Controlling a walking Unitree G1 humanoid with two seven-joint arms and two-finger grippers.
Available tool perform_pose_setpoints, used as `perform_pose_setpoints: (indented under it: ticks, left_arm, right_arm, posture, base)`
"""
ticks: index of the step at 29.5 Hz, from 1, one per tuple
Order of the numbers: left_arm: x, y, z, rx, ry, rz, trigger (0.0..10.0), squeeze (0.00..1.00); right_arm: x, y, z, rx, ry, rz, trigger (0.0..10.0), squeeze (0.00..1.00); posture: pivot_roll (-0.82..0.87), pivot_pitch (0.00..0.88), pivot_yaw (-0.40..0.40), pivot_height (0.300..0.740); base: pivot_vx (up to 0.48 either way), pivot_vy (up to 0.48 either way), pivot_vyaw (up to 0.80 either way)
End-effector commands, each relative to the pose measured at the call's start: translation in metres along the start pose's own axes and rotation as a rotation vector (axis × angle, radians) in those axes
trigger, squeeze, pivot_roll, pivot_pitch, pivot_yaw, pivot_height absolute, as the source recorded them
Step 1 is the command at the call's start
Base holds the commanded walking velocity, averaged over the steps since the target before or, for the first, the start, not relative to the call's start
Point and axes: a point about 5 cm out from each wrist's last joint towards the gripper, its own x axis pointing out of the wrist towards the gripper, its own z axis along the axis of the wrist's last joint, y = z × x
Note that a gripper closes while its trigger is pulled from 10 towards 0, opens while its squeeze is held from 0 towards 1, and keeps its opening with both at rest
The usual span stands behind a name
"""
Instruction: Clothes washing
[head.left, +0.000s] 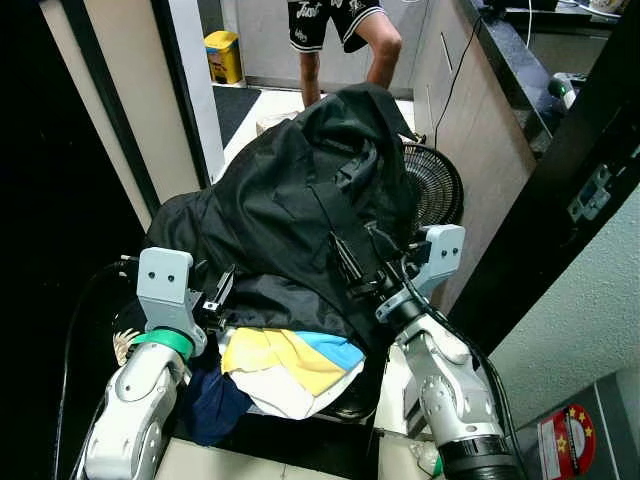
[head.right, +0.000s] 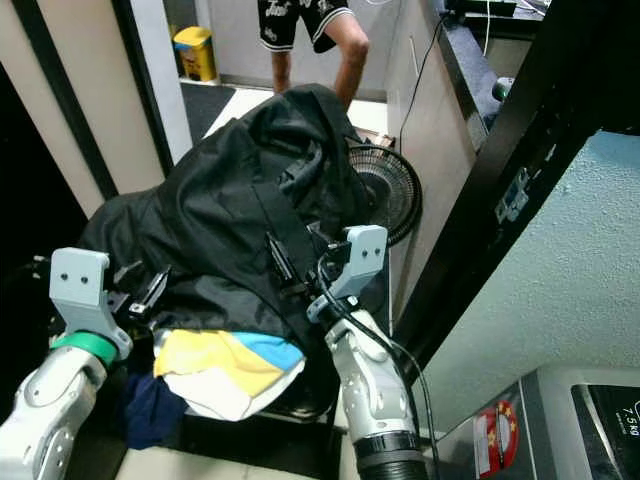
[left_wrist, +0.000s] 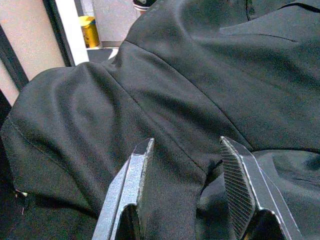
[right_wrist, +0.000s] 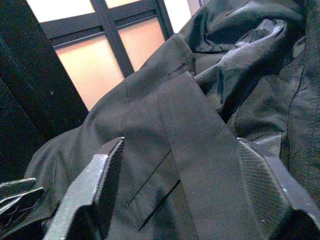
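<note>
Large black fabric garment (head.left: 290, 210): heaped in a high mound directly before the robot, held by neither arm, draped over a yellow, blue and white folded cloth (head.left: 290, 365) and a dark navy cloth (head.left: 215, 400) beneath it.

Left end effector (left_wrist: 187, 195): fingers (left_wrist: 127, 190) spread apart, empty, just in front of the mound's left flank.

Right end effector (right_wrist: 175, 190): fingers (right_wrist: 95, 190) wide apart, a flat black strap-like band of the garment running between them, set against the mound's right flank.

Round black floor fan (head.left: 435, 185): just behind the mound, to its right.

Yellow bin (head.left: 224, 55): on the floor well beyond.

Person's legs in black shorts (head.left: 345, 45): standing behind the mound.
</note>
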Motion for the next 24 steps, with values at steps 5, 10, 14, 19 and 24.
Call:
perform_pose_setpoints:
  ticks: [5, 10, 14, 19, 24]
  left_arm:
    - [-0.002, -0.006, -0.001, 0.010, 0.005, -0.024, 10.0, 0.00]
    - [-0.002, -0.007, -0.002, 0.014, 0.007, -0.032, 10.0, 0.00]
    - [-0.002, -0.007, -0.001, 0.014, 0.009, -0.037, 10.0, 0.00]
    - [-0.003, -0.005, 0.000, 0.010, 0.008, -0.037, 10.0, 0.00]
    - [-0.003, -0.004, 0.000, 0.005, 0.009, -0.029, 10.0, 0.00]
  right_arm:
    - [-0.001, 0.005, -0.008, -0.010, 0.017, 0.021, 5.1, 0.00]
    - [-0.001, 0.006, -0.012, -0.028, 0.031, 0.015, 10.0, 0.00]
    - [0.001, 0.001, -0.013, -0.037, 0.040, -0.009, 10.0, 0.45]
    - [0.008, -0.002, -0.009, -0.006, 0.026, -0.012, 10.0, 1.00]
    - [0.013, -0.005, -0.006, 0.000, 0.019, -0.035, 10.0, 0.96]
  posture:
    - [0.11, 0.037, 0.052, 0.740]
    - [0.11, 0.037, 0.052, 0.740]
    - [0.11, 0.048, 0.060, 0.740]
    - [0.11, 0.060, 0.061, 0.740]
    - [0.12, 0.072, 0.058, 0.740]
  base:
    - [0.000, 0.000, 0.00]
    - [0.000, 0.000, 0.00]
    - [0.000, 0.000, 0.00]
    - [0.000, 0.000, 0.00]
    - [0.000, 0.000, 0.00]
